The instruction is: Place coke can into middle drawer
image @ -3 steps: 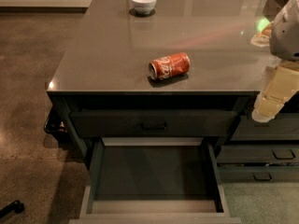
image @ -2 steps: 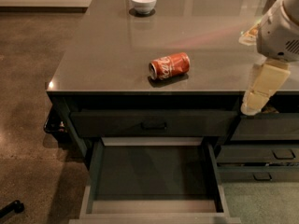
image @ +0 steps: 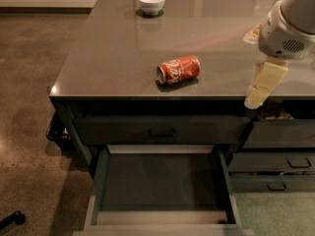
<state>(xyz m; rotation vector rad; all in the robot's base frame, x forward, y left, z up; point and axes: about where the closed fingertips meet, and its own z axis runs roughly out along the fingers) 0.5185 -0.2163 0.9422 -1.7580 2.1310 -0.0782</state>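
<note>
A small red aluminium coke can (image: 178,70) with white script lies on its side on the glossy dark grey desk (image: 113,53), close to the front edge and roughly midway along it, one silver end turned toward the front left corner. Nothing touches it. The robot's pincer (image: 256,97), a pale cream part hanging from a white rounded wrist, hovers over the front edge near the right corner, well apart from the can and pointing down and to the left (whether it is spread or pressed together cannot be told here).

Below the front edge, the wide dark grey-green middle drawer (image: 101,178) with paler rims stands pulled out, its flat dark floor showing. Above it sits a shut drawer front of the same width with a black bar handle (image: 162,131). Narrower drawers with small loop handles (image: 288,162) stack under the right corner. A small white round bowl (image: 151,2) rests near the far edge.
</note>
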